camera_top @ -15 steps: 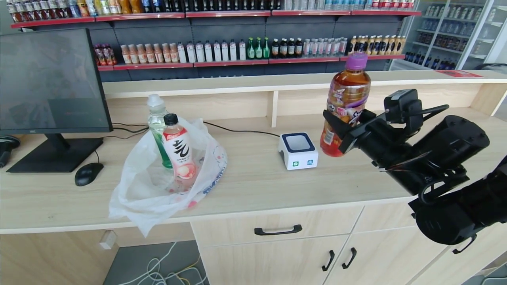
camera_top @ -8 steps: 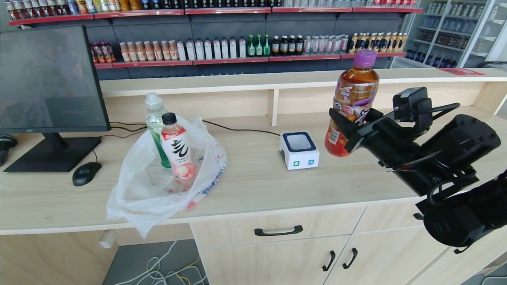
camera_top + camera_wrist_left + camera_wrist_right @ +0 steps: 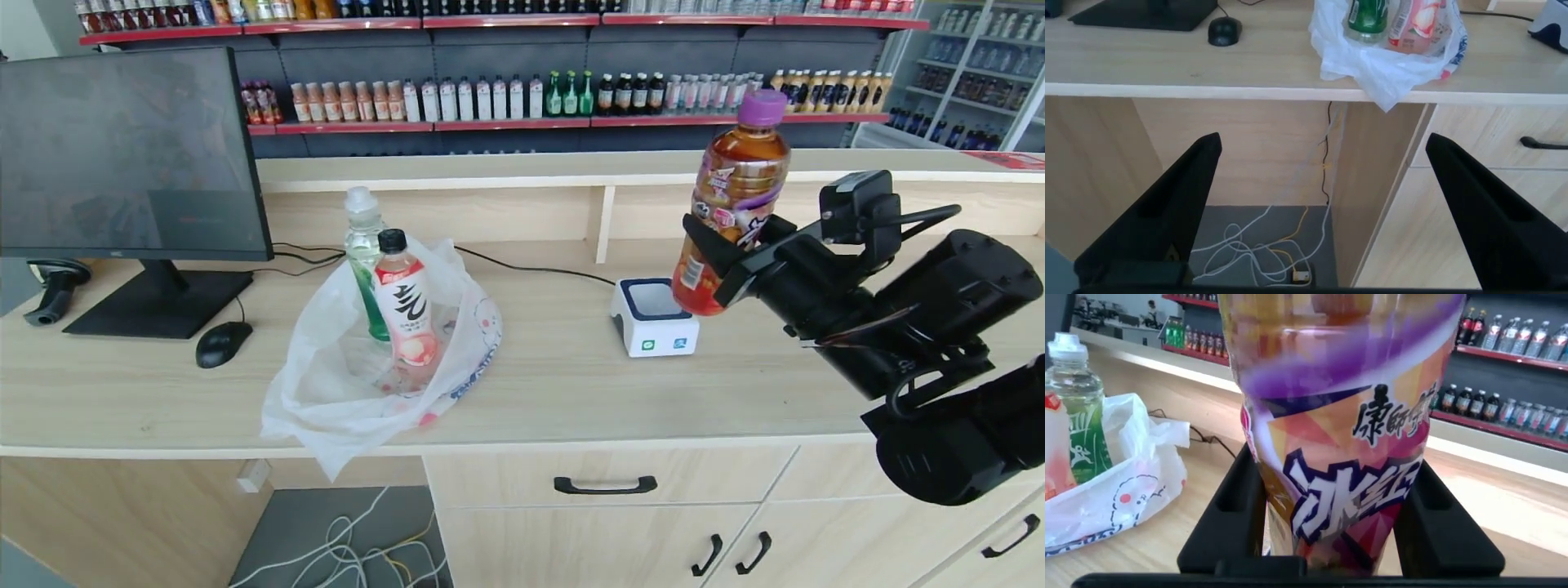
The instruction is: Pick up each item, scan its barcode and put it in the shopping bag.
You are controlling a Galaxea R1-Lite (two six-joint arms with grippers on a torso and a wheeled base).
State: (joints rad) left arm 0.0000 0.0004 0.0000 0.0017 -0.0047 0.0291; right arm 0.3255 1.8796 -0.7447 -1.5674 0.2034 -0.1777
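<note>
Head view: the right hand (image 3: pixel 717 249) is closed around the lower half of the tea bottle (image 3: pixel 739 175), one finger on each side of the label. The bottle is held off the worktop (image 3: pixel 563 384), near upright and leaning slightly. It has amber contents, a purple cap and a purple-and-orange label. Its base shows against the top edge of the scanner (image 3: pixel 653 328), which sits just below the hand. Well to the hand's left, the shopping bag (image 3: pixel 314 404) lies open on the worktop. It holds a pink-labelled bottle (image 3: pixel 406 306) and a clear green-labelled bottle (image 3: pixel 363 245), both standing.

Left wrist view: the left hand (image 3: pixel 1323 163) is wide open and holds nothing. It hangs in front of the cabinet, about level with the worktop edge. The bag overhangs that edge, and loose cables (image 3: pixel 1266 253) lie on the floor beneath.

Right wrist view: both fingers (image 3: pixel 1229 514) press against the bottle's sides. The label's print is visible at close range. The bag and the green-labelled bottle stand beyond the hand to one side.
</note>
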